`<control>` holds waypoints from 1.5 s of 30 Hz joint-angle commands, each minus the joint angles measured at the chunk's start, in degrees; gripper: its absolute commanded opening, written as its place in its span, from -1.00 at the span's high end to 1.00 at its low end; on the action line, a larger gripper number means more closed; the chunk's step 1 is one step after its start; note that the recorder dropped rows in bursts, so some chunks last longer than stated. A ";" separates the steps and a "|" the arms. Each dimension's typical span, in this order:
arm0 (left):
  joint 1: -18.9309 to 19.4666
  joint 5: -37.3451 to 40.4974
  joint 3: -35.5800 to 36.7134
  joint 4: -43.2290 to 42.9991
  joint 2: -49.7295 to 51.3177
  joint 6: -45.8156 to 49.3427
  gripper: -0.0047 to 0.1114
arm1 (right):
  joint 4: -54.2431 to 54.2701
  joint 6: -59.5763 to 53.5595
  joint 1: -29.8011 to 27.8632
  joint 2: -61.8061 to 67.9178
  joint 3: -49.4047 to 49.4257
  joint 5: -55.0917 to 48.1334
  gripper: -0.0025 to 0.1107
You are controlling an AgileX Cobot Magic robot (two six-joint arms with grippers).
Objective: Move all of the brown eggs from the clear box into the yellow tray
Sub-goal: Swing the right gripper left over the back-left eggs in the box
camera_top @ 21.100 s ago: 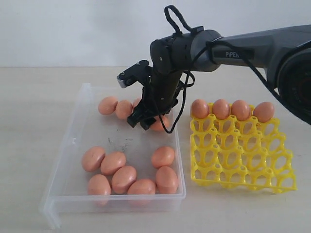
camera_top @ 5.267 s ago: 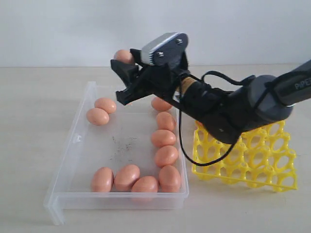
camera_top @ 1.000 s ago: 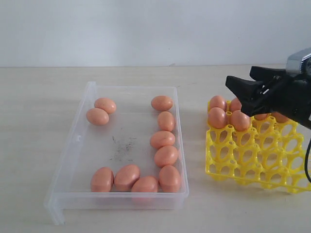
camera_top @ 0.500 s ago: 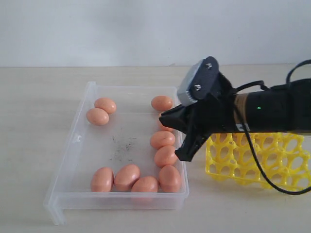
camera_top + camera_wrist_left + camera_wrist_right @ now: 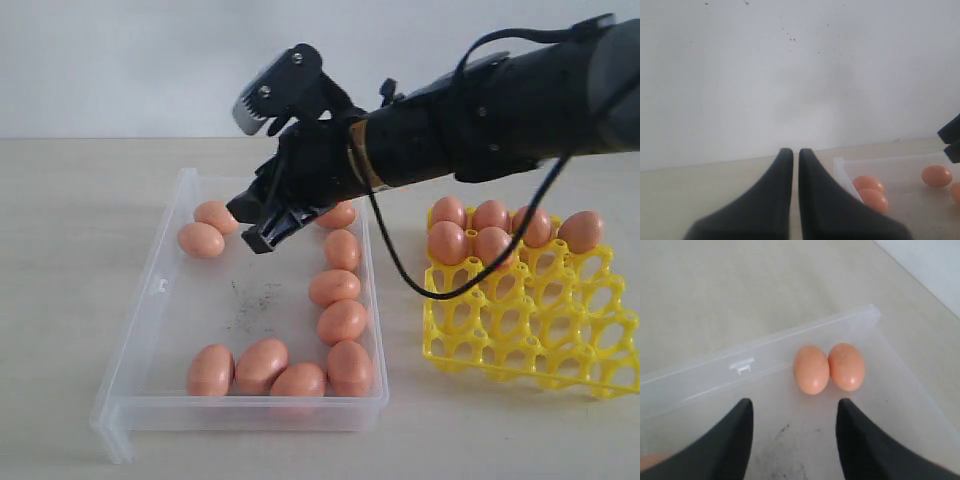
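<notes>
**Exterior view.** The right arm enters from the upper right of the frame and reaches left across the middle. The right gripper [image 5: 250, 224] hangs over the upper-left part of the clear box [image 5: 158, 290], jaws apart with nothing between them. Just left of its tips, two brown eggs [image 5: 200, 240] lie touching near the box's upper-left corner. There are ten eggs in the box: that pair, a column of five down the right wall (the top one partly behind the arm), and three along the near wall. The yellow tray [image 5: 520, 335] sits right of the box, apart from it, with six eggs in its far cups.

**Left wrist view.** The left gripper [image 5: 794, 155] is at bottom centre, jaws drawn together to a thin slit and holding nothing. Pale table [image 5: 700, 185] lies below and white wall [image 5: 740, 75] behind. At lower right is a corner of the clear box [image 5: 840, 162], with two touching eggs [image 5: 869, 183] just inside it.

**Right wrist view.** The right gripper [image 5: 795, 405] has its dark fingers spread wide in the lower frame, empty. At centre frame, beyond the tips, two eggs [image 5: 811, 369] lie side by side, touching, on the box floor near its wall [image 5: 700, 372]. Dark specks [image 5: 782, 432] mark the floor between the fingers.
</notes>
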State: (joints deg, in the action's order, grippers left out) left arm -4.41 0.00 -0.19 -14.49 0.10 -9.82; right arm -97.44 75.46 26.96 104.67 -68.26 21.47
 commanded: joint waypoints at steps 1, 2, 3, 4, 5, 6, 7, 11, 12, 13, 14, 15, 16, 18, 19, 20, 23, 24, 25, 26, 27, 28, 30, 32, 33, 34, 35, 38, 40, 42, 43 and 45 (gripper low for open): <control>-0.29 0.00 0.19 0.09 -0.10 0.08 0.85 | -0.60 -3.26 3.47 4.21 -5.72 -6.74 0.40; -0.29 0.00 0.19 0.09 -0.10 0.08 0.85 | 0.83 -4.52 3.62 5.22 -6.97 -6.85 0.47; -0.29 0.00 0.19 0.09 -0.10 0.08 0.85 | 1.90 -5.64 3.59 5.88 -8.03 -6.22 0.53; -0.29 0.00 0.19 0.09 -0.10 0.08 0.85 | 3.73 -6.79 3.59 6.28 -8.68 -4.69 0.57; -0.29 0.00 0.19 0.09 -0.10 0.08 0.85 | 6.81 -8.75 3.47 6.91 -9.52 -3.26 0.59; -0.29 0.00 0.19 0.09 -0.10 0.08 0.85 | 9.96 -11.23 3.31 7.20 -9.95 -1.38 0.60; -0.29 0.00 0.19 0.09 -0.10 0.08 0.85 | 12.22 -13.80 3.31 7.33 -10.54 -0.08 0.60; -0.29 0.00 0.19 0.09 -0.10 0.08 0.85 | 17.24 -23.36 3.31 8.09 -12.13 3.99 0.60; -0.29 0.00 0.19 0.09 -0.10 0.08 0.85 | 18.82 -25.15 3.48 8.66 -12.32 3.54 0.60; -0.29 0.00 0.19 0.09 -0.10 0.08 0.85 | 19.69 -25.75 3.48 9.15 -12.42 4.30 0.60; -0.29 0.00 0.19 0.09 -0.10 0.08 0.85 | 20.19 -26.15 3.20 9.87 -12.83 5.22 0.60; -0.29 0.00 0.19 0.09 -0.10 0.08 0.85 | 19.75 -26.15 2.77 10.65 -13.07 5.51 0.60; -0.29 0.00 0.19 0.09 -0.10 0.08 0.85 | 20.35 -26.77 2.53 11.24 -13.07 5.20 0.60; -0.29 0.00 0.19 0.09 -0.10 0.08 0.85 | 24.94 -32.59 2.21 13.06 -13.07 1.91 0.60; -0.29 0.00 0.19 0.09 -0.10 0.08 0.85 | 28.92 -37.02 2.21 13.63 -12.95 0.10 0.60; -0.29 0.00 0.19 0.09 -0.10 0.08 0.85 | 34.19 -44.52 2.35 14.02 -12.84 -1.53 0.60; -0.29 0.00 0.19 0.09 -0.10 0.08 0.85 | 52.50 -70.04 3.57 14.84 -11.90 -2.57 0.60; -0.29 0.00 0.19 0.09 -0.10 0.08 0.85 | 59.23 -76.91 4.20 14.84 -11.68 -3.37 0.60; -0.29 0.00 0.19 0.09 -0.10 0.08 0.85 | 64.95 -79.84 4.56 14.84 -11.83 -5.38 0.60; -0.29 0.00 0.19 0.09 -0.10 0.08 0.85 | 69.09 -82.27 4.85 14.94 -12.27 -8.91 0.60; -0.29 0.00 0.19 0.09 -0.10 0.08 0.85 | 71.16 -82.99 4.98 15.34 -13.41 -13.75 0.60; -0.29 0.00 0.19 0.09 -0.10 0.08 0.85 | 71.30 -81.87 5.13 15.63 -14.79 -19.53 0.60; -0.29 0.00 0.19 0.09 -0.10 0.08 0.85 | 71.30 -80.76 5.25 16.17 -17.55 -30.01 0.60; -0.29 0.00 0.19 0.09 -0.10 0.08 0.85 | 72.50 -82.69 5.56 16.16 -19.36 -38.06 0.60; -0.29 0.00 0.19 0.09 -0.10 0.08 0.85 | 75.80 -85.99 6.19 15.99 -20.30 -40.61 0.60; -0.29 0.00 0.19 0.09 -0.10 0.08 0.85 | 80.37 -90.79 6.74 15.69 -21.10 -42.27 0.61; -0.29 0.00 0.19 0.09 -0.10 0.08 0.85 | 85.31 -95.62 7.01 15.53 -21.50 -43.08 0.65; -0.29 0.00 0.19 0.09 -0.10 0.08 0.85 | 108.37 -115.83 8.41 15.41 -22.15 -45.48 0.96; -0.29 0.00 0.19 0.09 -0.10 0.08 0.85 | 118.38 -127.28 7.91 15.41 -24.06 -50.52 0.96; -0.29 0.00 0.19 0.09 -0.10 0.08 0.85 | 121.46 -129.63 7.53 15.41 -25.34 -51.67 0.96; -0.29 0.00 0.19 0.09 -0.10 0.08 0.85 | 121.74 -129.63 7.52 15.41 -25.87 -50.95 0.96; -0.29 0.00 0.19 0.09 -0.10 0.08 0.85 | 121.83 -131.11 7.52 15.41 -26.79 -47.74 0.96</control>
State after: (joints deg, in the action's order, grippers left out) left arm -4.41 0.00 -0.19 -14.49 0.10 -9.82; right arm 21.86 -51.91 35.13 120.94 -93.67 -28.58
